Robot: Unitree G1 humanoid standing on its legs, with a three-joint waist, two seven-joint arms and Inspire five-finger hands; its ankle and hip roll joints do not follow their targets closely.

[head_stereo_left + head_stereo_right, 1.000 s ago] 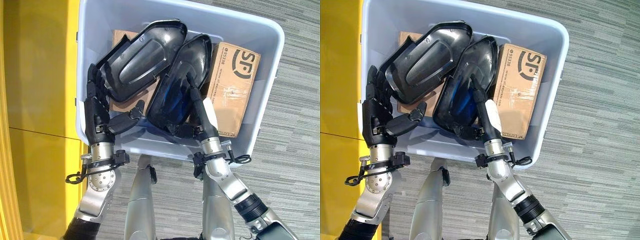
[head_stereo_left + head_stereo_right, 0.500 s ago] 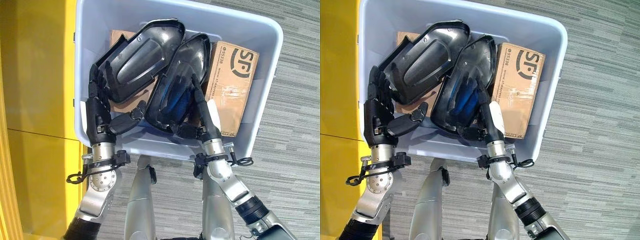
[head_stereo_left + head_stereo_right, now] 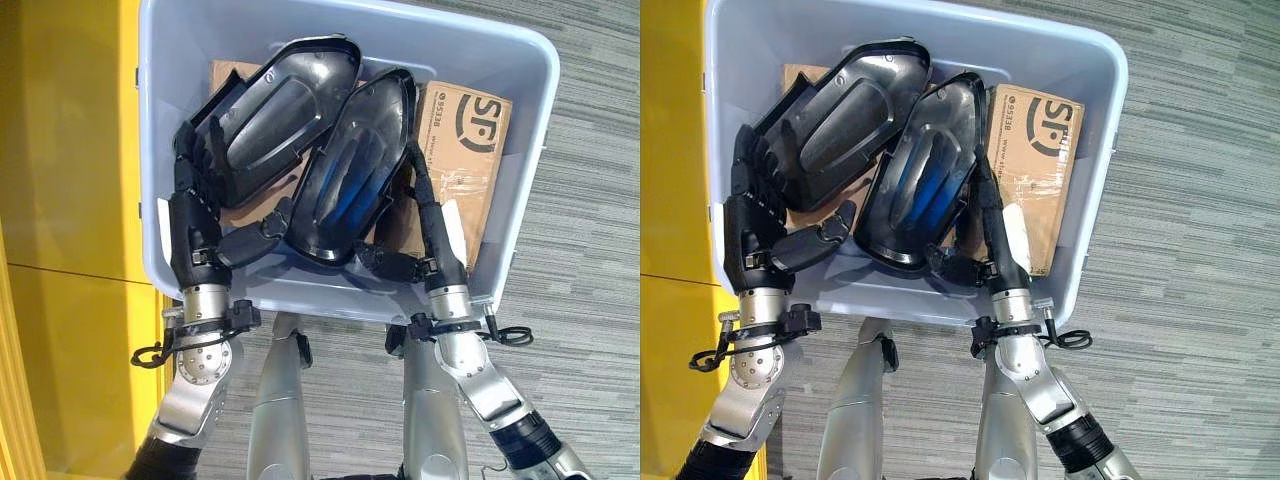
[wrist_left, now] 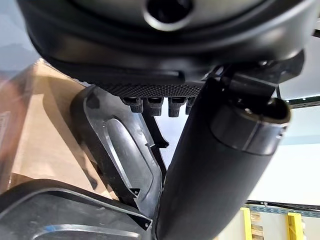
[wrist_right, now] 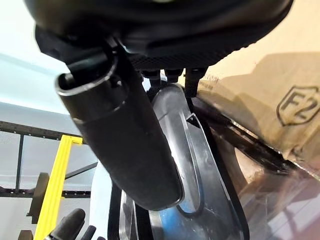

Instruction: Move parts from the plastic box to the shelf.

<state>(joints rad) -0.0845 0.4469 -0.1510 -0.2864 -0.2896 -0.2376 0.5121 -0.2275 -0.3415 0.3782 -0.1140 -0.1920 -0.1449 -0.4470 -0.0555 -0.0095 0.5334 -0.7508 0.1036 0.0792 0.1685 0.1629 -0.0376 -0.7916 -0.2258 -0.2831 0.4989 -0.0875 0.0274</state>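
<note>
2 black moulded plastic covers lie tilted in the pale plastic box (image 3: 520, 160) on grey carpet (image 3: 590, 300), over cardboard cartons (image 3: 465, 150). The right cover (image 3: 350, 170) has its outer side edge between the right hand (image 3: 425, 255) fingers behind and thumb in front. The left hand (image 3: 195, 215) is open at the left cover (image 3: 275, 115), fingers round its outer edge, thumb reaching toward the right cover.

**Grey carpet, yellow panel**

Floor (image 3: 590, 250) is grey carpet with fine horizontal stripes, evenly lit. A flat yellow surface (image 3: 70, 200) runs along one side, a thin dark seam crossing it. In the right wrist view, a yellow post (image 5: 55, 185) with dark rails stands against a pale wall.
</note>
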